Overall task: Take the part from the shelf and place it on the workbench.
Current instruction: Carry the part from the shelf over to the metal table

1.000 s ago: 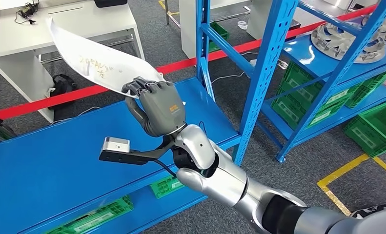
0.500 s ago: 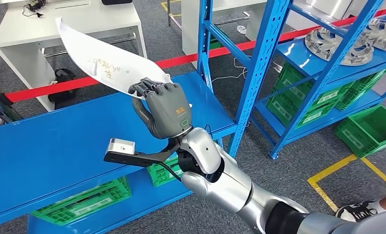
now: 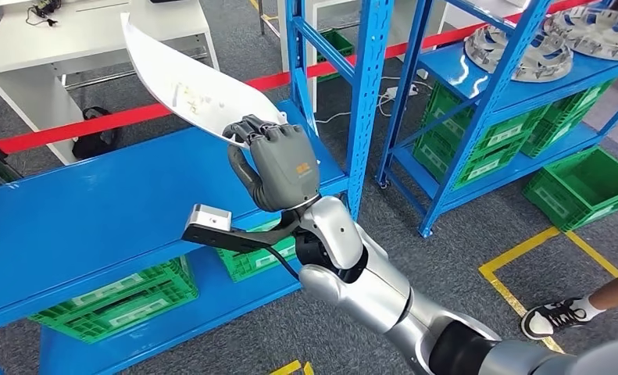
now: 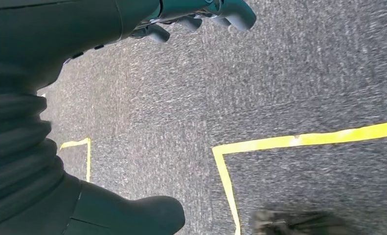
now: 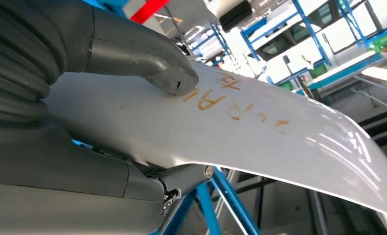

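You're looking at the right hand clamping one end of the white curved part, centre of the head view, w/ the part's free length sticking up toward the upper left of the frame, well above the blue shelf deck. In the right wrist view the thumb is pressing on the lettered face of the part, fingers wrapping the underside, so the hold is on one end only, and the long tip is hanging out unsupported.

The left hand is pointing down at the grey floor; the fingers are looking curled w/ nothing in them, but only the tips are in frame, so I can't tell for sure.

The part is off the shelf and in the air, so the carry to the tabletop is what's left. The white tabletop at upper left may be the target; I'm only guessing that.

Risks from here:
- The blue upright is standing just beside the hand. Any swing or turn could be clipping the part on it, twisting it in the grip.
- An end-only grasp on a long blade means leverage; a quick move could be making it pivot or slip out.
- A person's shoe is showing at lower right, near the arm's path. Watch clearance.
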Controlling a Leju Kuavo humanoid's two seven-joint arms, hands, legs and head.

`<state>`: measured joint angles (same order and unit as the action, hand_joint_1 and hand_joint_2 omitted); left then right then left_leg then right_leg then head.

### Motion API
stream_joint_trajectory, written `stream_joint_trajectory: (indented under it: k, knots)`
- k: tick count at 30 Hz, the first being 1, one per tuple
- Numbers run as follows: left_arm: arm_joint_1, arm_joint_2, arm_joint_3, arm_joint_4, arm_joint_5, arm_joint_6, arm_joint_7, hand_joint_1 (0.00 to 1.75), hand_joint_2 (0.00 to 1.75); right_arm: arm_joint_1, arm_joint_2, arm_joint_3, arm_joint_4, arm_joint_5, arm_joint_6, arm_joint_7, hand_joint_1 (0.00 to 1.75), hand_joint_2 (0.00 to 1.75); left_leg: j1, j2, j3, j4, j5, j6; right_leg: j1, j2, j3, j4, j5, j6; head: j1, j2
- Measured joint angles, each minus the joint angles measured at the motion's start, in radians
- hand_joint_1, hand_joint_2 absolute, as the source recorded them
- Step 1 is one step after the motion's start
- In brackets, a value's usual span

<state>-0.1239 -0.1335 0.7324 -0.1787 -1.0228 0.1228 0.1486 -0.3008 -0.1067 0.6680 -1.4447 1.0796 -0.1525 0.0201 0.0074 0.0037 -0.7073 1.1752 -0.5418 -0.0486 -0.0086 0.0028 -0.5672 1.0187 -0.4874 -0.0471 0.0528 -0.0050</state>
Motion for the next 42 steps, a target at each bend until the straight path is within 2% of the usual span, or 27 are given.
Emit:
stream_joint_trajectory:
  k: [1,2,3,5,7,9,11,12,14,16,17,18,19,20,22,23,24,26,28,31,32,33,34,36,38,40,42]
  knots:
    - [0.000,0.001,0.000,0.000,0.002,0.000,-0.002,0.00,1.75,0.000,0.000,0.000,0.001,-0.004,0.000,-0.003,1.75,1.75,0.001,0.000,-0.011,0.064,-0.034,-0.003,0.001,0.000,-0.015,0.001,0.012,0.000,-0.001,0.000]
    - [0.000,0.002,0.000,0.000,0.006,0.000,-0.004,0.00,1.75,-0.001,0.000,0.000,0.003,-0.009,0.001,-0.008,1.75,1.75,0.001,0.000,-0.013,0.111,-0.046,-0.004,0.001,-0.001,-0.029,0.002,0.024,0.001,0.000,0.000]
    - [0.000,0.002,0.000,0.000,0.009,0.000,-0.005,0.00,1.75,-0.003,0.001,0.000,0.006,-0.015,0.002,-0.011,1.75,1.75,0.001,0.000,-0.001,0.128,-0.035,-0.004,0.002,-0.001,-0.045,0.003,0.035,0.002,-0.001,0.000]
    - [-0.001,0.003,0.000,0.000,0.013,0.000,-0.006,0.00,1.75,-0.012,0.004,0.000,0.017,-0.027,0.003,-0.015,1.75,1.75,0.000,-0.001,0.077,0.055,0.014,0.003,0.003,-0.001,-0.073,0.006,0.057,0.006,0.000,0.000]
    - [-0.004,0.005,0.000,-0.002,0.014,0.000,-0.008,0.00,1.75,-0.023,0.007,0.000,0.024,-0.034,0.002,-0.017,1.75,1.75,-0.004,-0.002,0.188,-0.094,0.013,0.015,0.004,-0.002,-0.091,0.007,0.076,0.015,0.001,0.000]
    - [-0.005,0.006,0.000,-0.003,0.015,0.000,-0.011,0.00,1.75,-0.032,0.009,0.001,0.029,-0.040,0.000,-0.023,1.75,1.75,-0.011,-0.004,0.235,-0.175,-0.005,0.027,0.002,-0.003,-0.095,0.004,0.094,0.026,0.001,0.000]
    - [-0.003,0.006,0.000,-0.002,0.015,0.000,-0.015,0.00,1.75,-0.037,0.008,0.002,0.036,-0.050,-0.003,-0.029,1.75,1.75,-0.012,-0.004,0.221,-0.185,0.011,0.042,0.000,-0.002,-0.098,-0.001,0.108,0.040,-0.002,0.000]
    - [-0.002,0.006,0.000,-0.002,0.015,0.000,-0.016,0.00,1.75,-0.038,0.006,0.002,0.040,-0.056,-0.004,-0.031,1.75,1.75,-0.010,-0.002,0.213,-0.187,0.022,0.051,0.000,-0.001,-0.105,0.006,0.095,0.046,-0.004,0.000]
    - [-0.001,0.008,0.002,-0.002,0.014,0.000,-0.017,0.00,1.75,-0.037,0.003,0.003,0.048,-0.064,-0.006,-0.031,1.75,1.75,-0.006,0.002,0.190,-0.190,0.048,0.064,-0.002,0.001,-0.131,0.074,0.012,0.055,-0.004,0.000]
    - [0.000,0.009,0.004,-0.002,0.013,0.000,-0.017,0.00,1.75,-0.036,0.003,0.004,0.054,-0.069,-0.009,-0.030,1.75,1.75,-0.007,0.004,0.159,-0.187,0.073,0.069,-0.002,0.001,-0.161,0.202,-0.083,0.061,-0.003,0.000]
    - [0.001,0.009,0.005,-0.002,0.013,0.000,-0.017,0.00,1.75,-0.035,0.002,0.004,0.057,-0.070,-0.010,-0.029,1.75,1.75,-0.007,0.004,0.142,-0.184,0.083,0.069,-0.002,0.001,-0.167,0.257,-0.100,0.063,-0.002,0.000]
    - [0.001,0.009,0.006,-0.001,0.012,0.000,-0.017,0.00,1.75,-0.034,0.002,0.004,0.058,-0.070,-0.011,-0.029,1.75,1.75,-0.007,0.004,0.125,-0.179,0.093,0.068,-0.002,0.001,-0.159,0.285,-0.093,0.064,-0.002,0.000]
    - [0.002,0.009,0.006,-0.001,0.012,0.000,-0.017,0.00,1.75,-0.033,0.002,0.005,0.060,-0.070,-0.011,-0.029,1.75,1.75,-0.007,0.005,0.108,-0.173,0.102,0.066,-0.003,0.001,-0.134,0.276,-0.070,0.063,-0.002,0.000]
    - [0.002,0.009,0.007,-0.001,0.012,0.000,-0.017,0.00,1.75,-0.033,0.002,0.005,0.061,-0.070,-0.012,-0.029,1.75,1.75,-0.007,0.005,0.092,-0.166,0.109,0.064,-0.003,0.000,-0.091,0.232,-0.044,0.062,-0.002,0.000]
    - [0.002,0.009,0.007,0.000,0.012,0.000,-0.017,0.00,1.75,-0.034,0.002,0.006,0.062,-0.071,-0.013,-0.029,1.75,1.75,-0.008,0.004,0.067,-0.151,0.122,0.056,0.000,0.000,0.012,0.094,-0.040,0.054,-0.003,0.000]
    - [0.002,0.009,0.008,0.000,0.012,0.000,-0.017,0.00,1.75,-0.035,0.003,0.006,0.062,-0.071,-0.014,-0.028,1.75,1.75,-0.009,0.003,0.061,-0.147,0.128,0.051,0.002,0.000,0.045,0.042,-0.051,0.048,-0.002,0.000]
    - [0.001,0.009,0.008,0.000,0.011,0.000,-0.017,0.00,1.75,-0.035,0.002,0.006,0.062,-0.072,-0.016,-0.028,1.75,1.75,-0.009,0.003,0.058,-0.145,0.135,0.044,0.005,0.001,0.061,0.012,-0.063,0.043,-0.002,0.000]
    - [0.002,0.010,0.008,0.000,0.011,0.000,-0.016,0.00,1.75,-0.035,0.001,0.006,0.063,-0.074,-0.020,-0.027,1.75,1.75,-0.008,0.002,0.056,-0.148,0.149,0.031,0.006,0.000,0.056,0.001,-0.052,0.029,0.000,0.000]
    - [0.003,0.011,0.008,0.000,0.011,0.000,-0.015,0.00,1.75,-0.039,0.001,0.006,0.064,-0.084,-0.021,-0.028,1.75,1.75,-0.005,0.000,0.039,-0.124,0.115,0.020,0.002,-0.002,0.038,-0.003,-0.030,0.014,-0.001,0.000]
    - [0.002,0.011,0.009,0.001,0.016,0.001,-0.017,0.00,1.75,-0.059,0.000,0.015,0.072,-0.119,-0.020,-0.027,1.75,1.75,-0.001,-0.002,-0.005,0.037,-0.024,0.008,0.001,-0.003,-0.003,-0.004,0.007,0.005,-0.003,0.000]
    - [0.002,0.012,0.010,0.001,0.021,0.002,-0.019,0.00,1.75,-0.071,0.000,0.023,0.078,-0.131,-0.017,-0.028,1.75,1.75,0.000,-0.002,-0.012,0.092,-0.045,0.005,0.001,-0.003,-0.018,-0.003,0.020,0.006,-0.003,0.000]
    - [0.001,0.012,0.013,0.000,0.026,0.002,-0.019,0.00,1.75,-0.083,0.001,0.031,0.086,-0.139,-0.013,-0.028,1.75,1.75,0.000,-0.002,-0.008,0.125,-0.043,0.003,0.001,-0.003,-0.033,-0.002,0.032,0.007,-0.003,0.000]
    - [0.001,0.013,0.015,0.000,0.031,0.004,-0.019,0.00,1.75,-0.095,0.004,0.040,0.094,-0.145,-0.007,-0.028,1.75,1.75,0.001,-0.002,0.011,0.124,-0.022,0.003,0.001,-0.003,-0.048,-0.001,0.043,0.009,-0.003,0.000]
    - [0.001,0.013,0.021,0.000,0.040,0.010,-0.017,0.00,1.75,-0.118,0.018,0.053,0.108,-0.152,0.005,-0.027,1.75,1.75,0.001,-0.002,0.099,0.021,0.020,0.007,0.001,-0.003,-0.077,0.005,0.064,0.016,-0.003,0.000]
    - [0.001,0.012,0.024,0.000,0.044,0.017,-0.014,0.00,1.75,-0.138,0.037,0.062,0.119,-0.155,0.014,-0.025,1.75,1.75,-0.002,-0.006,0.192,-0.117,0.011,0.016,0.002,-0.004,-0.094,0.009,0.082,0.026,-0.002,0.000]
    - [0.003,0.010,0.026,0.000,0.045,0.025,-0.013,0.00,1.75,-0.152,0.047,0.070,0.128,-0.154,0.017,-0.024,1.75,1.75,-0.009,-0.009,0.216,-0.167,-0.002,0.029,0.002,-0.007,-0.098,0.006,0.099,0.038,-0.002,0.000]
    - [0.007,0.006,0.031,0.001,0.045,0.033,-0.011,0.00,1.75,-0.156,0.050,0.078,0.136,-0.151,0.019,-0.022,1.75,1.75,-0.009,-0.007,0.200,-0.169,0.017,0.046,0.000,-0.007,-0.103,0.002,0.111,0.051,-0.004,0.000]
